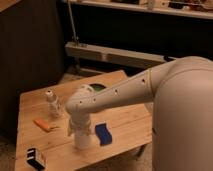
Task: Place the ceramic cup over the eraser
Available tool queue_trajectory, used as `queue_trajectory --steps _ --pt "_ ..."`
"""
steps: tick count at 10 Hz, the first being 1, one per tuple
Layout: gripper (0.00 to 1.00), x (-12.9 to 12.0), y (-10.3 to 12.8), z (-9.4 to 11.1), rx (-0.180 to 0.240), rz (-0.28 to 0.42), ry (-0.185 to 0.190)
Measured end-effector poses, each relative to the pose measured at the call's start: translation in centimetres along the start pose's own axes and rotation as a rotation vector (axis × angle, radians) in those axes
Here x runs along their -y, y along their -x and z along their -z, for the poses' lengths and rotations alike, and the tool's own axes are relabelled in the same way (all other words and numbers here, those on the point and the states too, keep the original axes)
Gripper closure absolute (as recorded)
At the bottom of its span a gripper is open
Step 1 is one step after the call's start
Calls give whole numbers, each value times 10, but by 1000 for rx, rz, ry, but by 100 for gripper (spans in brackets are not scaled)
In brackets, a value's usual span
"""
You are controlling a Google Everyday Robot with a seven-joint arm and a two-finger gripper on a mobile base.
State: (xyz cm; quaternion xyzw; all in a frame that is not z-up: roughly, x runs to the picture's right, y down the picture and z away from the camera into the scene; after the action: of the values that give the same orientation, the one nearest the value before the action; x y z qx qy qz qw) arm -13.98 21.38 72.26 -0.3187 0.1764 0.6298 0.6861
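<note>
A pale wooden table stands in a dim room, with a dark wall and a grey metal rail behind it. The plain white ceramic cup stands near the front edge. The small black, white-striped eraser lies well apart, at the front left corner. The white arm's pincer covers the cup's top, and I cannot tell whether it grips.

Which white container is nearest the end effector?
The ceramic cup, directly below the end effector beside the blue block; the capped bottle stands farther back.
</note>
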Motion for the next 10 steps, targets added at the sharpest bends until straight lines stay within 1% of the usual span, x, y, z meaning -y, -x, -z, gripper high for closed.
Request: queue_trajectory --steps 1,2,3,4,5,6,7,8,10 --pt "51 -1 0 -5 -4 0 -13" --pt "63 0 1 -6 -11 -5 -24" --pt "71 -1 1 -6 -19 -12 -21" --pt "80 -2 0 -5 -30 -12 -10" --pt "91 -5 -1 1 -38 -9 9" --pt "98 -12 -2 11 -41 1 24" --pt "100 -21 -2 25 -41 16 31" --pt "100 -33 -1 44 -38 41 33" --pt "100 -67 0 86 -30 116 28"
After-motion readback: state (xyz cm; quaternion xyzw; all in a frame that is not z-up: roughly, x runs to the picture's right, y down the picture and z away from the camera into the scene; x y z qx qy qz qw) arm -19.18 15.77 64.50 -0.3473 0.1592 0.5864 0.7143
